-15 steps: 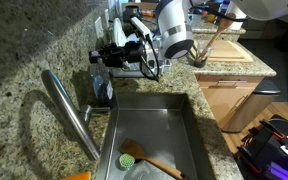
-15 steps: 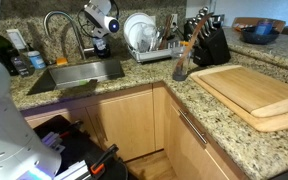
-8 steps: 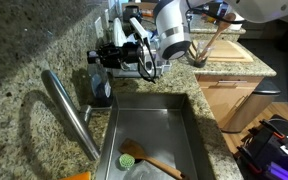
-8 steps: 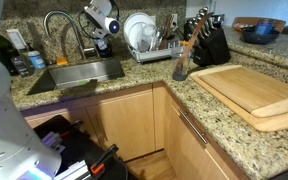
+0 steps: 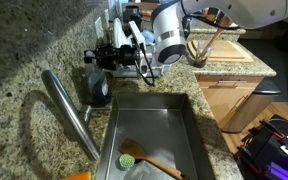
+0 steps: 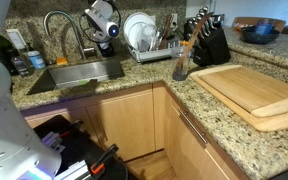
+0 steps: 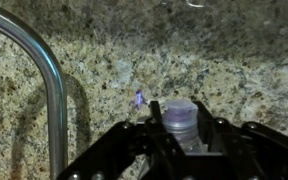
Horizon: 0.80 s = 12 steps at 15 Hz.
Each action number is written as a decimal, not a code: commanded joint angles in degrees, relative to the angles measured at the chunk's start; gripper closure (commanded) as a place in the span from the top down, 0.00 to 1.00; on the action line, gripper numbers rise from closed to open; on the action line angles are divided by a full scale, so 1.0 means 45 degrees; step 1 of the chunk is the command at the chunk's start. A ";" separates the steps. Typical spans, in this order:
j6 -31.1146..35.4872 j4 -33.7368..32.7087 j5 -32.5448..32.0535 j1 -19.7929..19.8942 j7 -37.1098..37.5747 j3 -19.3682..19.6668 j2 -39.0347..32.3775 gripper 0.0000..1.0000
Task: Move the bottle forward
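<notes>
Two black fingers (image 7: 157, 128) of my gripper (image 7: 179, 128) sit pressed against either side of the small translucent bottle with a pale purple cap (image 7: 180, 112), so I am clamped on its top; in an exterior view the gripper (image 5: 97, 58) reaches in sideways with the bottle (image 5: 97, 88) hanging upright below it. The bottle is at the back corner of the stainless steel sink (image 5: 159, 125), close to the speckled granite backsplash (image 7: 214, 50) and just beside the curved chrome faucet (image 7: 54, 80); I cannot tell whether its base touches the speckled granite counter (image 6: 134, 72). The faucet (image 5: 69, 110) arches out over the sink, and a green scrubber and a wooden spatula lie in the basin. Beyond my white arm (image 6: 99, 15), a wire dish rack with white plates (image 6: 144, 38) stands on the counter, then a black knife block (image 6: 212, 45), and well apart from me a large wooden cutting board (image 6: 254, 95).
</notes>
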State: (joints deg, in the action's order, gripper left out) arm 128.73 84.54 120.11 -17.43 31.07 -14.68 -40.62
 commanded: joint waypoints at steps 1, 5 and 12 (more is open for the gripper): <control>0.0208 -0.0714 0.1101 0.0105 -0.0284 -0.0334 -0.0512 0.11; 0.0220 -0.0875 0.2246 0.0177 -0.0337 -0.0416 -0.0805 0.11; 0.0192 -0.0653 0.2268 0.0213 -0.0112 -0.0343 -0.0747 0.44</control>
State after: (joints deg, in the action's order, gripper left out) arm 129.40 81.37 130.73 -17.35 30.93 -15.15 -43.98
